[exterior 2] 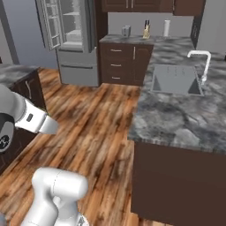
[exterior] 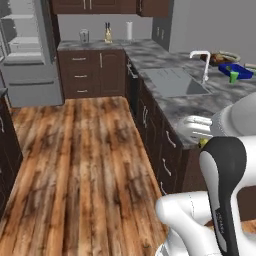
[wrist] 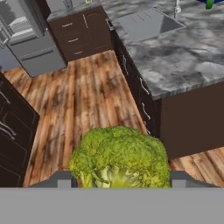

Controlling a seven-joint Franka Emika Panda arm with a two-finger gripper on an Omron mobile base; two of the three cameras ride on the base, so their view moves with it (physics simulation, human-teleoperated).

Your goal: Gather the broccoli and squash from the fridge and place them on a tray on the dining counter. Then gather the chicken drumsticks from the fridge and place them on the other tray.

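Broccoli in the pincer, short of the desk's near end.

Held: the broccoli (wrist: 119,156), lumpy green head seated between the two fingertips of the pincer (wrist: 119,180), jaws partly spread around it and closed on its sides. Ahead and to the right along the desk (exterior: 165,57): the blue tray (exterior: 235,70), far down near the desk's far right edge, past the sink (exterior: 172,81) and faucet (exterior: 202,64). Well apart from the pincer; a long carry judged needed. Fridge (exterior 2: 73,39) standing open at the far left wall.
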